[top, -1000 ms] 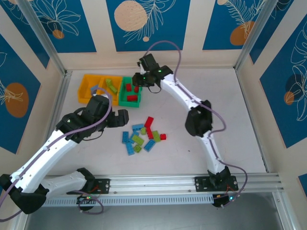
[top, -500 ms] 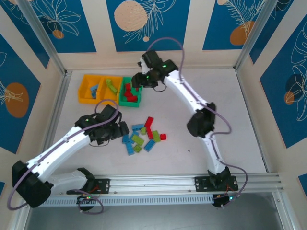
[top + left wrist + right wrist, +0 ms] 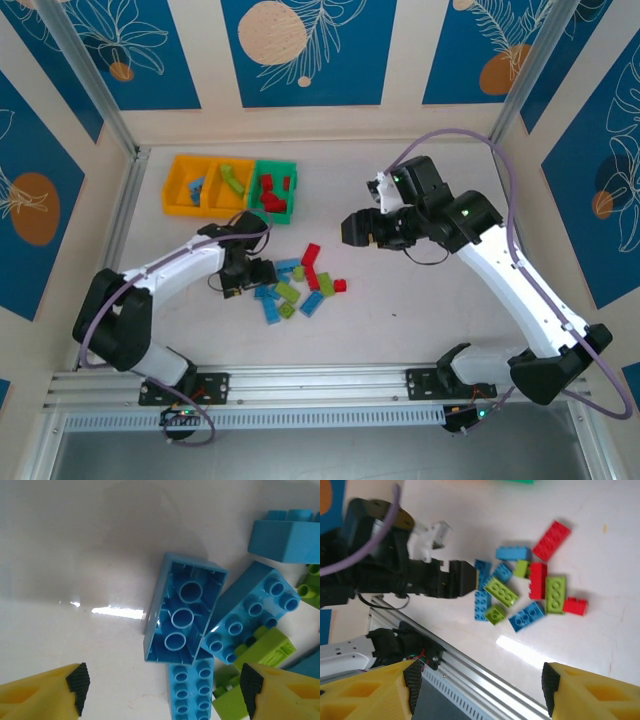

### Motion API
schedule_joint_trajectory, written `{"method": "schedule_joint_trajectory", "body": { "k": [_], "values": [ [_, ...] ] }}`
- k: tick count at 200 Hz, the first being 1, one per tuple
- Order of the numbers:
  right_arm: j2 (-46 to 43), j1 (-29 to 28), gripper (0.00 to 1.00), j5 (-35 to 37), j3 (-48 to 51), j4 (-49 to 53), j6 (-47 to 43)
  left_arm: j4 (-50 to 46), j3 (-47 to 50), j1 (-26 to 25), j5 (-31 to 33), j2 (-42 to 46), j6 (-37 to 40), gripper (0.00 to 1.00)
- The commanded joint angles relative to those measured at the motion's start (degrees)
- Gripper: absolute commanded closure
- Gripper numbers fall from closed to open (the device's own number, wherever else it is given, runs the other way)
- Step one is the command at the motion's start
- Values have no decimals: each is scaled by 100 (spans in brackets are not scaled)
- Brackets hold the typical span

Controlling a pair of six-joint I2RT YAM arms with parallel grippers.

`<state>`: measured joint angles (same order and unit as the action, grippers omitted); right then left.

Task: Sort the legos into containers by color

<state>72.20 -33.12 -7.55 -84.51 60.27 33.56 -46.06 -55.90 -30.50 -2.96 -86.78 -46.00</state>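
Left gripper (image 3: 162, 682) stands spread, an upturned blue lego (image 3: 184, 615) just ahead between its fingers; right gripper (image 3: 479, 680) spread, seemingly empty.

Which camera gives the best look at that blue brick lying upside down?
The left wrist view: the upside-down blue brick sits centred, with its hollow underside clear. In the other two views it is too small to single out.
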Motion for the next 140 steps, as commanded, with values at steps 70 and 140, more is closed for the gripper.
{"method": "schedule_joint_trajectory", "body": {
  "k": [70,140],
  "values": [
    [369,129,32,-376,-645,402,144,373,-184,332,-50,-880,439,51],
    [371,122,33,-424,-942,394,271,-558,-1170,708,156,-505,1230,77]
  ]
}}
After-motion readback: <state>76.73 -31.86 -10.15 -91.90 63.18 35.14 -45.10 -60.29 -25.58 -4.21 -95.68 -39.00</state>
